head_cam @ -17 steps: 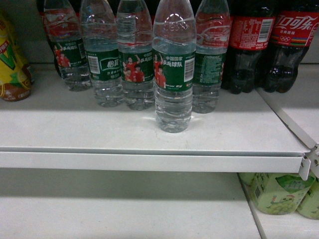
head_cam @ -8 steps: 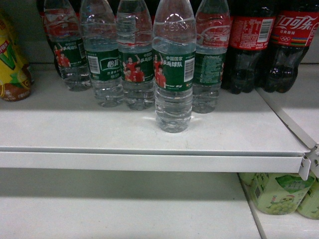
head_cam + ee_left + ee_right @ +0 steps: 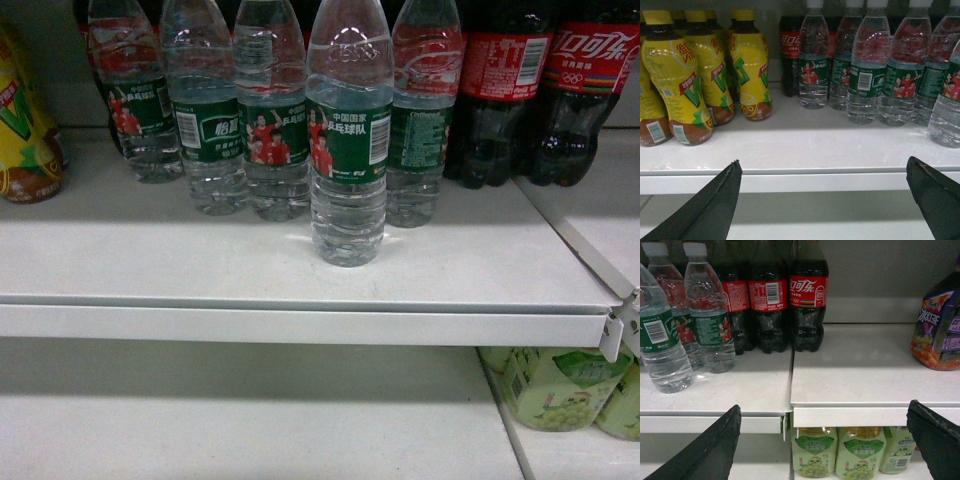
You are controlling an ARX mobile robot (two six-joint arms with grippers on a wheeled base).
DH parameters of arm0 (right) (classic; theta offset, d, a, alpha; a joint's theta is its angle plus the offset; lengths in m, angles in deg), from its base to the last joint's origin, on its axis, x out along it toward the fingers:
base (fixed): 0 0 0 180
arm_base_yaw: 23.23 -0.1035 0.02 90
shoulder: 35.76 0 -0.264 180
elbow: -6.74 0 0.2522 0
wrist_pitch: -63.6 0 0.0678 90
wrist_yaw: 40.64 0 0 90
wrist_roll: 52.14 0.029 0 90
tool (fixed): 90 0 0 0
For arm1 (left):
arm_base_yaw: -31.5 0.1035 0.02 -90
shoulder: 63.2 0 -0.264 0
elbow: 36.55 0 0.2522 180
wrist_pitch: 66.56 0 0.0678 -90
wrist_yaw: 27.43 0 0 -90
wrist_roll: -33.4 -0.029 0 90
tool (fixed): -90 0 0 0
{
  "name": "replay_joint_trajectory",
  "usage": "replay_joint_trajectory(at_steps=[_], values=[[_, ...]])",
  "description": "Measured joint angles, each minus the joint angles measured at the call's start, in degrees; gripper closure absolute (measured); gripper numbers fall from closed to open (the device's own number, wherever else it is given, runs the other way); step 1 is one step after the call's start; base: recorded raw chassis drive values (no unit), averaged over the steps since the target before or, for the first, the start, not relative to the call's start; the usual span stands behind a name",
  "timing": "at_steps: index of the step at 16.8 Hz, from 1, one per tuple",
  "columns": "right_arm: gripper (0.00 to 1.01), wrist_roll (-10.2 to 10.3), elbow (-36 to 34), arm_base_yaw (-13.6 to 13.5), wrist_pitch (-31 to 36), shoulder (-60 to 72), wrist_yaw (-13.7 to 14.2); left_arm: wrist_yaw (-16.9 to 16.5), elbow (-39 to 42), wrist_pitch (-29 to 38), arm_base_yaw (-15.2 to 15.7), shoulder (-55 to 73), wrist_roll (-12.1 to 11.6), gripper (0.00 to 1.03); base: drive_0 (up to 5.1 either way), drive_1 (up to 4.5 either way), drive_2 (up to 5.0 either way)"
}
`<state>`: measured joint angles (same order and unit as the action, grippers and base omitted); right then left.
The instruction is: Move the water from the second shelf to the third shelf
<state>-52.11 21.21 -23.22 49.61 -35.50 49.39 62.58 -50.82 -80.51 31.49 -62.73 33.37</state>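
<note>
Nothing moved, water (image 3: pixel 348 135) upright on shelf (image 3: pixel 300 270), full

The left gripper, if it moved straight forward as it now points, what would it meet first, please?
Probably the front edge of the white shelf, which lies level with the open left gripper; the water bottles stand higher and further back, though depth is unclear.

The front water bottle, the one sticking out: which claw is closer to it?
Hard to call. It shows at the left claw's far right edge and the right claw's far left, both claws open, short of the shelf.
</note>
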Motion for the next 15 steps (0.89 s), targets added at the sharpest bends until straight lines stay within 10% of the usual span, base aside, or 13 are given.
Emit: replay_joint_trajectory(at_steps=[1,4,7,10,15], values=[[0.03,0.0,0.0,0.0,-0.02,0.0,-0.02,0.0,0.0,0.0,0.0,0.0,0.0,0.05,0.0,0.0,0.0],[0.03,5.9,4.52,8.44,10.23,16.55,-12.81,0.02,0.0,-0.07,0.0,0.0,0.0,0.05,0.0,0.0,0.0],[0.03,5.64,15.17,5.03,28.22,38.45,-12.72,0.0,0.0,-0.02,0.0,0.0,0.0,0.05,0.0,0.0,0.0],[0.03,5.46,18.16,2.8,31.15,44.7,-11.39,0.0,0.0,-0.02,0.0,0.0,0.0,0.05,0.0,0.0,0.0],[0.03,5.49,25.22,-18.56,39.41,70.16,-1.9,0.02,0.0,-0.02,0.0,0.0,0.0,0.05,0.0,0.0,0.0]])
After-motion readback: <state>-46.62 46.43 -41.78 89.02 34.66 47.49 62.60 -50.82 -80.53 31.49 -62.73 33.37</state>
